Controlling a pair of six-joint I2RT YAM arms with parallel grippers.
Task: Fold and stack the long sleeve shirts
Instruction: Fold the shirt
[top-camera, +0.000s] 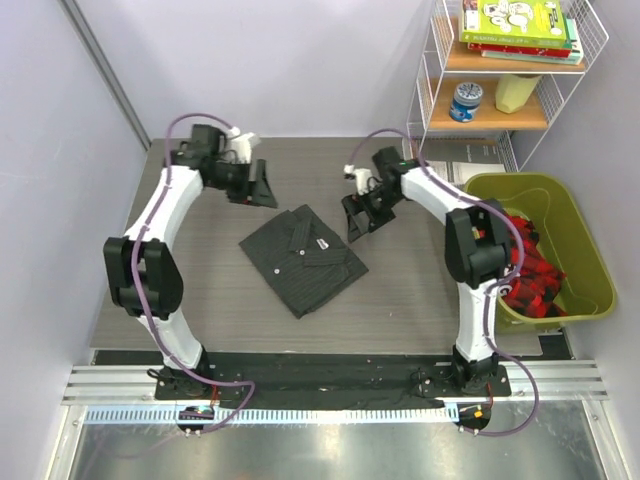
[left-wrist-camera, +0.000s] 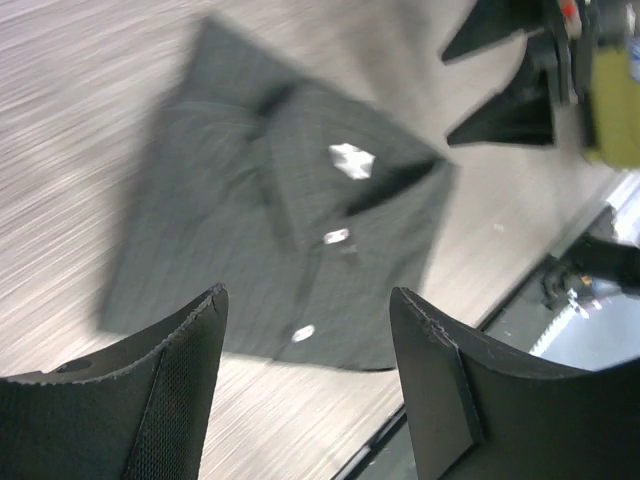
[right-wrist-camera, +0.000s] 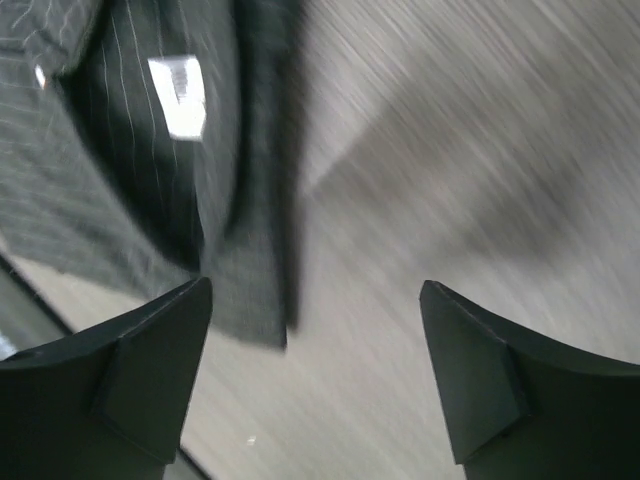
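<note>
Parted left jaws frame shirt (left-wrist-camera: 300, 230); overhead adds bin (top-camera: 592, 250).

— Can we read any writing here?

— None that we can make out. The folded dark pinstriped cloth shirt (top-camera: 303, 258) has a small white neck label (top-camera: 323, 243) inside its collar. In both wrist views we see it only as a pale, blurred patch, with no letters we can tell.

— What about the white wire shelf with wooden boards (top-camera: 495, 119)?

— The flat lime-green book (top-camera: 515, 20) on top has dark print and white shapes on its cover, too small for us to read. On the board below, the round blue-lidded tin (top-camera: 466, 101) has a pale printed band around it, and we cannot read that either.
</note>
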